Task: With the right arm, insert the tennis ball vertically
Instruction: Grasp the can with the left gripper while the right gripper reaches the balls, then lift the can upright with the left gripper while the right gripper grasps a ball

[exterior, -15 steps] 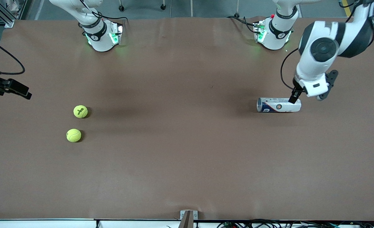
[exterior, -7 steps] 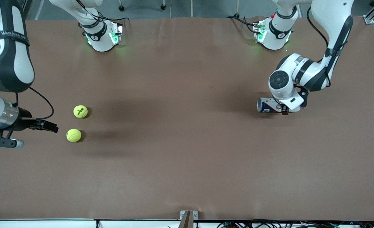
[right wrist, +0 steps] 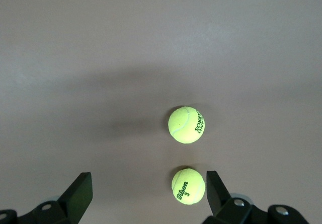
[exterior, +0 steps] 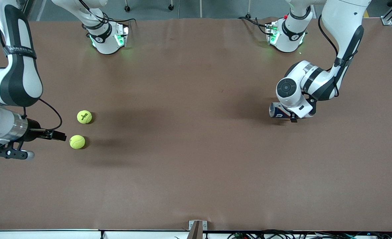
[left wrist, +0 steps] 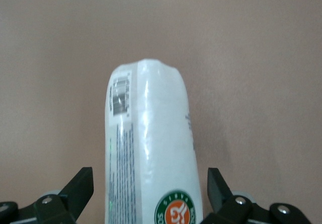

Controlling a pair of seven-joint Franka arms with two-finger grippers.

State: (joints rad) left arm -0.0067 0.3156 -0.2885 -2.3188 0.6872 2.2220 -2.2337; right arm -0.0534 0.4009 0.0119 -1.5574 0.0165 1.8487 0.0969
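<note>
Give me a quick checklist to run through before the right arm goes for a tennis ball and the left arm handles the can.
1. Right gripper open: ok, jaws wide in its wrist view.
2. Right gripper lined up with the nearer ball: not ok, the ball shows off centre between the jaws, toward one finger.
3. Second ball apart from the nearer one: ok, a gap shows.
4. Left gripper open around the can: ok, fingers either side, not closed.
5. Can upright for vertical insertion: not ok, it lies on its side.
6. Can's mouth open: cannot tell.
</note>
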